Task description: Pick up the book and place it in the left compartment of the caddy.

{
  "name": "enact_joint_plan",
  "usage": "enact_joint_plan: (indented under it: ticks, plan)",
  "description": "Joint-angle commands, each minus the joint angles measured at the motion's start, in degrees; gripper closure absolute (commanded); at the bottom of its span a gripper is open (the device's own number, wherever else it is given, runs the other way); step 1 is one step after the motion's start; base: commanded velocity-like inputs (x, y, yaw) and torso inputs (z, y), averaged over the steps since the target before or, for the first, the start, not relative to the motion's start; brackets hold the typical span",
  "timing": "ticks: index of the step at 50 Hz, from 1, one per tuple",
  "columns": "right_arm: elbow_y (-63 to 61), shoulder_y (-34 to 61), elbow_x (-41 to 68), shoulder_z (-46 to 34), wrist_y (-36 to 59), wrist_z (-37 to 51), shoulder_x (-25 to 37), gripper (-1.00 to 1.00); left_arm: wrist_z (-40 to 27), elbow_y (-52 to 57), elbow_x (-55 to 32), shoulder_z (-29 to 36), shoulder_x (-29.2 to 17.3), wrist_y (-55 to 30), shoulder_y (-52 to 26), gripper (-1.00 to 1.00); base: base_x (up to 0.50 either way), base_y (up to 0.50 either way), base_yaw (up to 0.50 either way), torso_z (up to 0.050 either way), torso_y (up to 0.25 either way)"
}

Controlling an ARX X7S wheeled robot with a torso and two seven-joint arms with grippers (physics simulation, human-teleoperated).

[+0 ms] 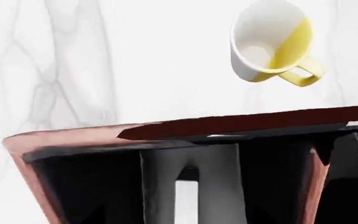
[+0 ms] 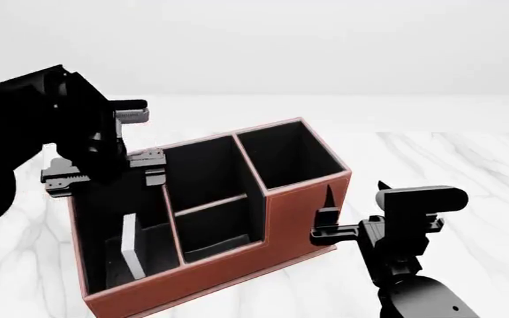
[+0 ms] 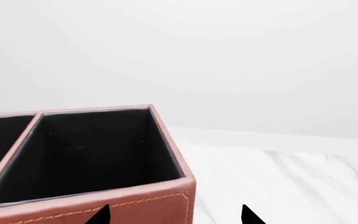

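Reddish-brown, the one caddy (image 2: 272, 218) stands on the marble surface (image 2: 466, 165). One book (image 2: 132, 246) stands upright inside the left compartment (image 2: 117, 255), probably just released: the left pincer (image 2: 104, 173) hangs above it, fingers apart. The right pincer (image 2: 325, 228), also apart, seems to brace the caddy's end. One mug (image 1: 272, 44) lies nearby.

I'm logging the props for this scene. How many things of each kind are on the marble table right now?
Caddy: 1
Book, standing in the caddy's left compartment: 1
Mug, white and yellow, seen only in the left wrist view: 1
Total: 3
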Motion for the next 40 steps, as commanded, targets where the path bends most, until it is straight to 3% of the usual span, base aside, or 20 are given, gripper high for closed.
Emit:
enact_joint_plan:
  ticks: [1,8,11,14,15,16,19,25,26,28,29,34,40]
  plan:
    - [-0.6,0.3,0.4,-0.2,0.5,0.3,0.1,-1.00,-2.7,29.2,1.6,-1.4,-5.9,11.0,-24.0,-1.00,0.00,0.00,0.00,0.000,0.000]
    - [-1.0,1.0,0.4,-0.6,1.3,0.9,-0.1,-1.00,-1.8,26.0,3.0,-2.8,-6.7,7.8,-25.3,-1.00,0.00,0.00,0.00,0.000,0.000]
    - [-1.3,2.3,1.3,0.0,3.1,1.9,-0.6,-1.00,0.0,34.1,6.9,-4.3,-8.1,13.7,-26.8,-1.00,0.00,0.00,0.00,0.000,0.000]
    - [-1.6,4.6,2.0,-0.6,3.7,1.3,-1.1,-1.00,-2.0,46.5,11.3,-5.5,-11.2,30.0,-28.3,-1.00,0.00,0.00,0.00,0.000,0.000]
    - [-2.2,6.0,0.6,-1.6,2.9,1.4,-1.0,-1.00,-4.3,55.0,15.8,-7.7,-14.4,38.6,-29.1,-1.00,0.00,0.00,0.00,0.000,0.000]
    - [-2.2,6.1,0.6,-1.6,2.9,1.4,-1.0,-1.00,-5.0,55.5,16.3,-8.3,-15.0,43.2,-29.1,-1.00,0.00,0.00,0.00,0.000,0.000]
    - [-2.4,12.5,-2.4,-2.5,0.6,1.9,-1.4,-1.00,-15.2,73.0,33.4,-5.8,-18.4,67.5,-27.0,-1.00,0.00,0.00,0.00,0.000,0.000]
    - [-1.5,18.1,-7.3,-6.9,-5.7,-0.2,-1.9,-1.00,-28.8,84.5,57.4,-3.8,-21.6,90.7,-19.9,-1.00,0.00,0.00,0.00,0.000,0.000]
    - [-2.1,18.3,-7.6,-7.0,-5.9,0.1,-2.1,-1.00,-35.1,84.1,65.2,-1.3,-20.0,92.8,-19.2,-1.00,0.00,0.00,0.00,0.000,0.000]
    - [-2.8,18.4,-8.4,-7.3,-6.2,1.0,-2.3,-1.00,-36.2,84.7,67.5,-1.9,-20.5,94.9,-17.0,-1.00,0.00,0.00,0.00,0.000,0.000]
    - [-3.6,18.2,-8.0,-7.0,-6.6,1.0,-2.5,-1.00,-43.8,83.3,75.2,-0.6,-19.3,97.0,-15.8,-1.00,0.00,0.00,0.00,0.000,0.000]
    - [-4.8,17.8,-7.6,-6.5,-7.5,1.3,-2.7,-1.00,-57.8,81.7,90.1,-1.2,-18.9,100.1,-12.4,-1.00,0.00,0.00,0.00,0.000,0.000]
    - [-5.0,17.9,-7.9,-7.0,-7.9,1.2,-2.5,-1.00,-61.2,81.2,94.3,-2.5,-18.7,99.5,-11.4,-1.00,0.00,0.00,0.00,0.000,0.000]
